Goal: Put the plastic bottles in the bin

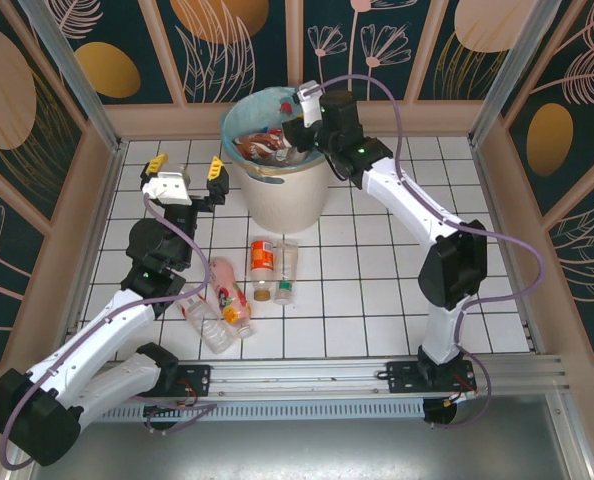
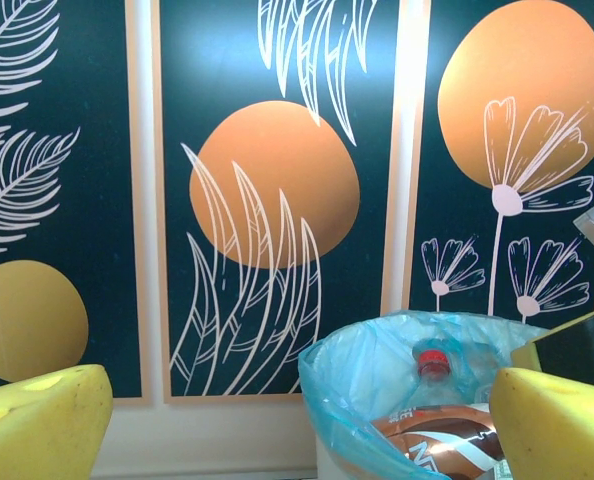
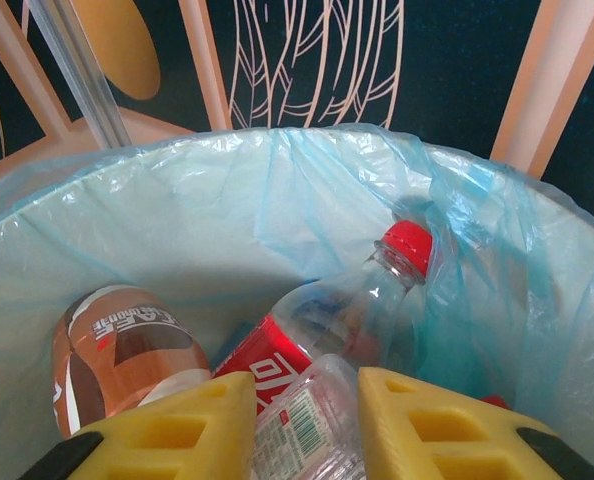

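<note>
Several bottles (image 1: 263,262) lie on the white tiled table (image 1: 377,300) just ahead of the arm bases; the left fingers (image 1: 215,168) stand wide and empty beside the bin (image 1: 277,205); the right fingers (image 3: 217,420) sit narrow and empty over the bin, above a clear bottle and others already inside; next comes reaching for one on the table; dark floral panels (image 1: 247,40) close the far side
</note>
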